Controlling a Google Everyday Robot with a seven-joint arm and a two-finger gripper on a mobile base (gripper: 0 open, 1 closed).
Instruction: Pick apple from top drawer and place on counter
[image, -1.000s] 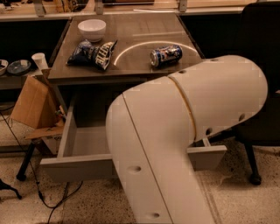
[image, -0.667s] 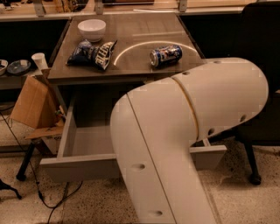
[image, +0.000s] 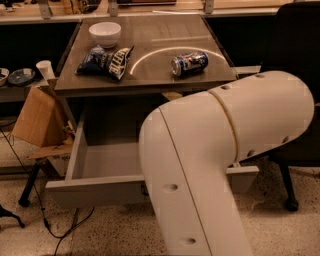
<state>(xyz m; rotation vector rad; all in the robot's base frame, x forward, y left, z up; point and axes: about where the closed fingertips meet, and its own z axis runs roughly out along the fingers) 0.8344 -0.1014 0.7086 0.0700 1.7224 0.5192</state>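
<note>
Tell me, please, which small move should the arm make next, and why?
Probably reach down into the hidden part of the top drawer. It stands open, its visible left part shows no apple, and the white arm hides the rest. The gripper is not in view, presumably behind that arm; no apple lies on the counter yet.

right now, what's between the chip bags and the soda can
Only bare counter crossed by the pale arc, camera view. The claw is out of sight behind the arm.
</note>
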